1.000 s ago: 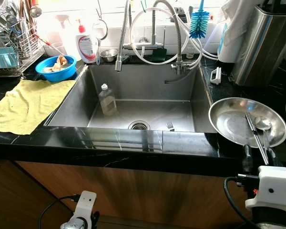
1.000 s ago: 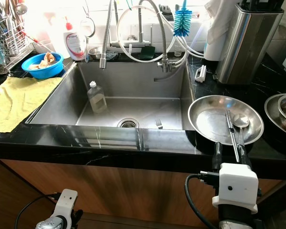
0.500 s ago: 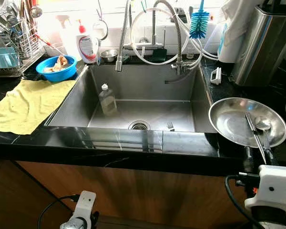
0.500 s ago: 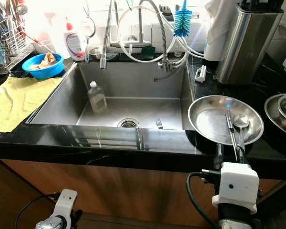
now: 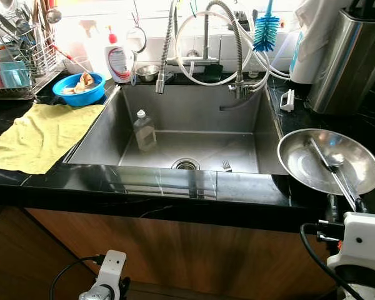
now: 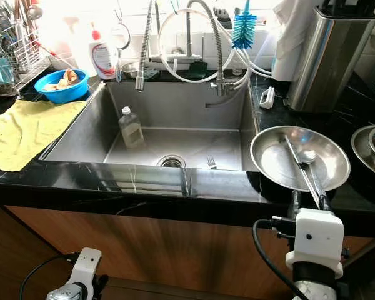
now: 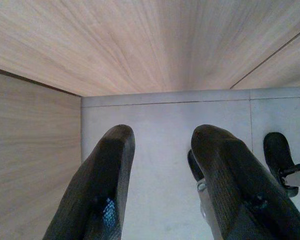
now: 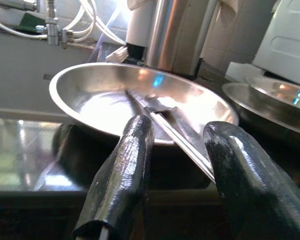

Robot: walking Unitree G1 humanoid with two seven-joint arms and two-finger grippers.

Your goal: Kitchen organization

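right gripper [image 8: 175, 165] low at the counter's front edge, fingers [image 8: 125, 170] parted with a long steel utensil's handle between them, aimed at a steel plate [image 6: 272, 156] on the black countertop [image 6: 144, 184] just right of the sink [image 6: 175, 119]. a spoon [image 6: 307, 155] and long thin steel utensils [image 6: 300, 167] lying in the plate, handles jutting over its near rim toward the gripper. inside the basin, a clear bottle [image 6: 130, 127] upright at left, a fork [image 6: 210, 162] near the drain [image 6: 170, 161]. blue bowl [image 6: 65, 85] and yellow cloth [image 6: 19, 130] to the left of the sink. left gripper [image 7: 162, 165] hanging idle beside wooden cabinet fronts [image 7: 140, 45], fingers apart.
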